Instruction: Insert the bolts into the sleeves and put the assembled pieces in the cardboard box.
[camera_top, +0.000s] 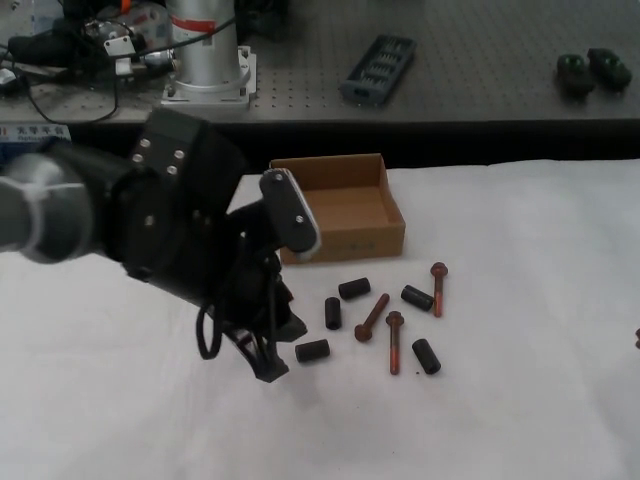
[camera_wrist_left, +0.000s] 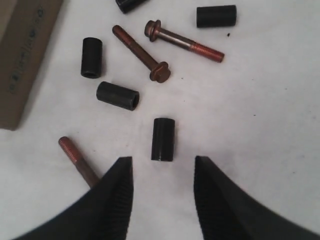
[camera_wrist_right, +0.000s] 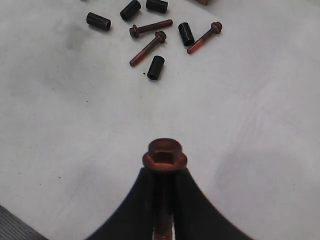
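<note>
Closest to me, the right gripper (camera_wrist_right: 165, 176) has its fingers clamped on a bolt (camera_wrist_right: 164, 154). The shank lies along the fingers and the hex head points out past the tips, over the white table (camera_wrist_right: 260, 125). The left gripper (camera_wrist_left: 162, 167) hovers with fingers apart, just short of the nearest sleeve (camera_wrist_left: 163, 139), whose long axis runs toward the gap. Five black sleeves lie scattered. The high view counts three loose bolts (camera_top: 394, 342); the left wrist view shows the same three, one beside a finger. Beyond them sits the cardboard box (camera_top: 345, 240).
</note>
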